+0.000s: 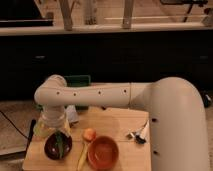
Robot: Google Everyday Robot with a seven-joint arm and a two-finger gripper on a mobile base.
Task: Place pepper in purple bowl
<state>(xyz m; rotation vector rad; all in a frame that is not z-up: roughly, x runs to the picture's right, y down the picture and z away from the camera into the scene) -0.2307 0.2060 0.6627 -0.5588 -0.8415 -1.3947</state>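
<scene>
Purple bowl (58, 145): near the table's (117, 120) front-left corner, holding a green pepper (60, 142) lying within its rim. End effector (51, 129): directly above the bowl's back edge, near the table's left edge; grip state cannot be told. Orange bowl (103, 151): just beside, toward the front edge. Risk: lifting away could clip the rim and tip the bowl.

Your arm (100, 94) looks like smooth, matt white plastic, and it hides the gripper (54, 131) above the purple bowl (58, 146). That bowl seems glossy, perhaps glazed. The orange bowl (103, 152) shines; the table (112, 122) is pale matt wood.
</scene>
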